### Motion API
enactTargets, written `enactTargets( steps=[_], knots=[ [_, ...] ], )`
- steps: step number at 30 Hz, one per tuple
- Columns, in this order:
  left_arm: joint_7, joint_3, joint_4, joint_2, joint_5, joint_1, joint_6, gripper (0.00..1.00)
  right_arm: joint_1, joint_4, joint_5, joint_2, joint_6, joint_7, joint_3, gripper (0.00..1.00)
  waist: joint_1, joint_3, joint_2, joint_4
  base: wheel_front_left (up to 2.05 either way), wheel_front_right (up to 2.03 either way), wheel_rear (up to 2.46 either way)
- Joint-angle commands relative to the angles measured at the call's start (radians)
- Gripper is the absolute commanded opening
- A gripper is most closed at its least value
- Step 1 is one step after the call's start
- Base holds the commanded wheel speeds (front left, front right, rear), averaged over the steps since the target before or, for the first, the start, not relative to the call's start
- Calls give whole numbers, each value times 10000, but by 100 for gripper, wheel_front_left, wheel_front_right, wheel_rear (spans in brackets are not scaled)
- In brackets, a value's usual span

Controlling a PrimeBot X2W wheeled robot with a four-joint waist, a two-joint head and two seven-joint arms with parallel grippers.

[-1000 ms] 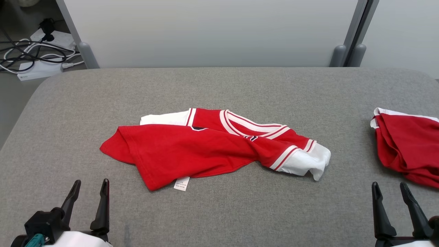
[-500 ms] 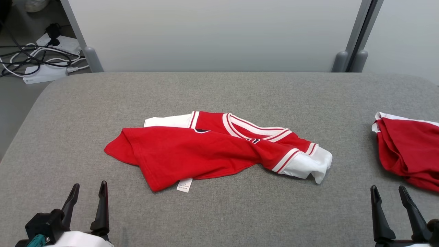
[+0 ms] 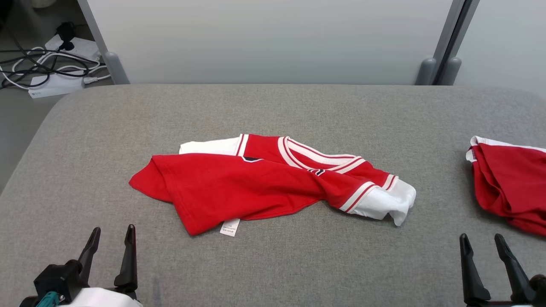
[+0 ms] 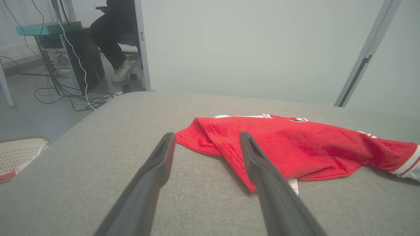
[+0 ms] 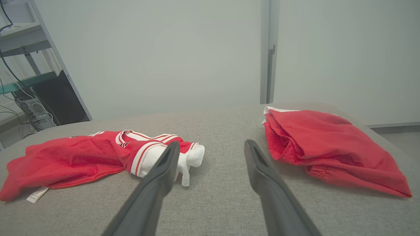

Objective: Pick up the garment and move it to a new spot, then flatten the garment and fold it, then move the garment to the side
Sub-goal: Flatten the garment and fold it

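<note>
At the centre of the grey padded tabletop (image 3: 273, 111) lies the red jersey (image 3: 239, 187), crumpled, with white sleeves and striped collar trim. Its white care label (image 3: 229, 227) pokes out from the hem at 6 o'clock. Bare grey cloth rings the jersey on every side: a wide band toward the far edge at 12 o'clock, another toward the rounded corner at 10 o'clock, and a narrower strip at 6 o'clock between hem and grippers. Toward 3 o'clock the open stretch ends at a second red garment (image 3: 507, 187), bunched at the table's right edge and well apart from the jersey's white sleeve. Beyond the far edge stands a pale partition panel (image 3: 264, 38). Off the corner at 10 o'clock, power strips and tangled cables (image 3: 47, 68) lie on the floor.

The left gripper (image 3: 114, 229) sits at 7 o'clock, its two dark fingers spread wide with nothing between them, clear of the jersey. In the left wrist view they frame the jersey's near red corner from short of it. The right gripper (image 3: 480, 236) sits at 5 o'clock, likewise spread wide and empty. Its wrist view shows the jersey's white sleeve past one finger and the second garment past the other. Both arms are held low at the near edge, fingers pointing toward 12 o'clock. They do not touch the tabletop.
</note>
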Motion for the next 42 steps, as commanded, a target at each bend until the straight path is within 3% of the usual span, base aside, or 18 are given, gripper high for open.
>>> enactTargets(
  steps=[1, 9, 14, 20, 26, 33, 34, 35, 36, 42],
  knots=[
    [-104, 446, -229, 179, 110, -496, -42, 100, -354, -216, -61, -249, -2, 58, 310, 100, 0, 93, -1, -14, 0, 0, 0],
    [-101, 305, -337, -26, 291, -830, -134, 100, -1188, -127, -76, -647, -2, 200, 1092, 100, 0, 576, -1, 110, 0, 0, 0],
    [98, -406, 40, -313, 387, -1300, -632, 100, -1689, 27, -25, -823, -2, 144, 1215, 100, 0, 975, -1, 230, 0, 0, 0],
    [166, -1016, 1535, -937, 294, -2288, -1309, 100, -2028, 122, 32, -833, -2, 74, 1396, 100, 0, 1567, -1, 11, 0, 0, 0],
    [46, -971, 3614, -1392, 2, -3316, -1899, 100, -2300, 197, 80, -801, -2, -14, 1519, 100, 0, 2059, -1, -408, 0, 0, 0],
    [-38, -940, 5022, -1687, -153, -3772, -2377, 100, -2320, 286, 122, -751, -2, -113, 1418, 100, 0, 2099, -1, -552, 0, 0, 0],
    [-48, -939, 5112, -1724, -158, -3815, -2448, 62, -2313, 296, 123, -747, -2, -122, 1400, 100, 0, 2083, -1, -551, 0, 0, 0],
    [-62, -922, 5137, -1747, -130, -3860, -2492, 41, -2301, 308, 124, -743, -2, -131, 1372, 100, 0, 2059, -1, -543, 0, 0, 0],
    [-72, -892, 5160, -1783, -128, -3872, -2518, 0, -2286, 317, 138, -732, -2, -139, 1333, 100, 0, 2032, -1, -527, 0, 0, 0],
    [-96, -837, 4887, -1767, 78, -3710, -2567, 0, -2139, 335, 171, -695, -2, -171, 1141, 100, 0, 1757, -1, -422, 0, 0, 0]
  ],
)
